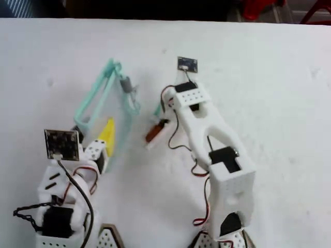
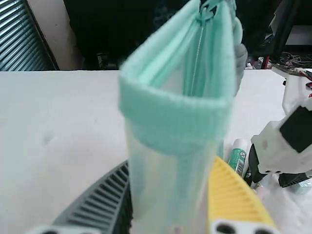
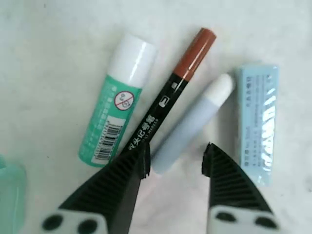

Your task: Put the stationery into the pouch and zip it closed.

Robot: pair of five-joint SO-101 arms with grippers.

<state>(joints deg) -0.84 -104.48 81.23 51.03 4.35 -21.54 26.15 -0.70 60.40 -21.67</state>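
Pen [image 3: 192,117] in pale blue lies between right tool's [image 3: 175,158] tips.

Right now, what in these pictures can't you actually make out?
High view: the right arm covers what lies beneath it; just one end of the marker peeks out.
Left wrist view: the pouch is close and blurred, so its inside is unclear.
Right wrist view: a finger of the right gripper hides the marker's other end.

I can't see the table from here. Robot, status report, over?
Left gripper shut on pouch. Right gripper open, straddling pale blue pen. Glue stick, brown marker, eraser beside it on table, none pouched. Nothing blocking.
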